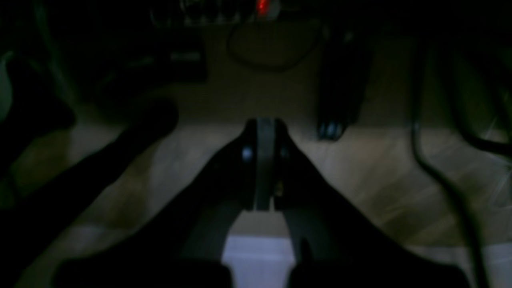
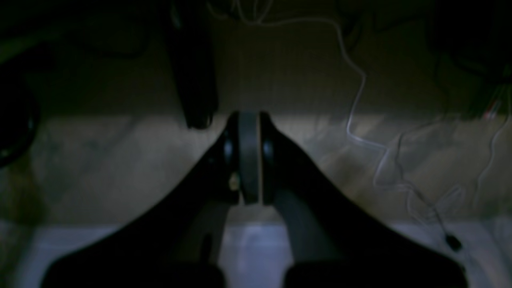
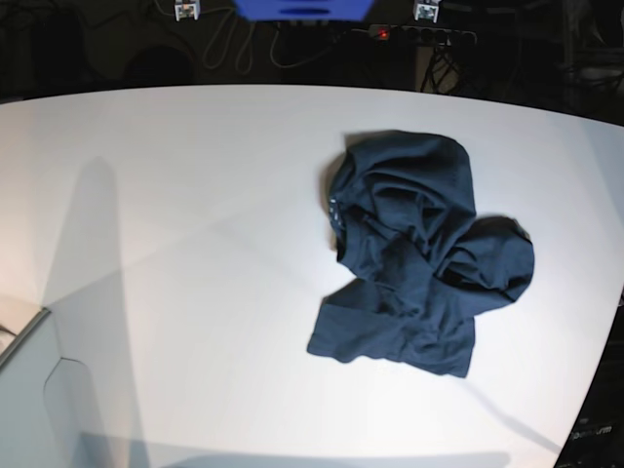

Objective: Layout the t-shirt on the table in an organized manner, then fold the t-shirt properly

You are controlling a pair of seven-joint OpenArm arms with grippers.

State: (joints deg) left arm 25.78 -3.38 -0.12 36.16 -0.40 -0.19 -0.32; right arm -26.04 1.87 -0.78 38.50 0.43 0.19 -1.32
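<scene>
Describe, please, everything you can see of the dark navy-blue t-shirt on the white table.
The dark navy-blue short-sleeved t-shirt looks like soft cotton and lies crumpled in a rumpled heap, not spread out. Its folds overlap, with rounded bunches at the far side and the right and a flatter, squarer flap toward the near edge. It rests on the right half of the large white tabletop in the base view. Nothing but the table touches it; no arm is near it.

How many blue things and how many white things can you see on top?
Blue: 1, the t-shirt
White: 1, the table
Pale grey: 1, the box corner
Total: 3
</scene>
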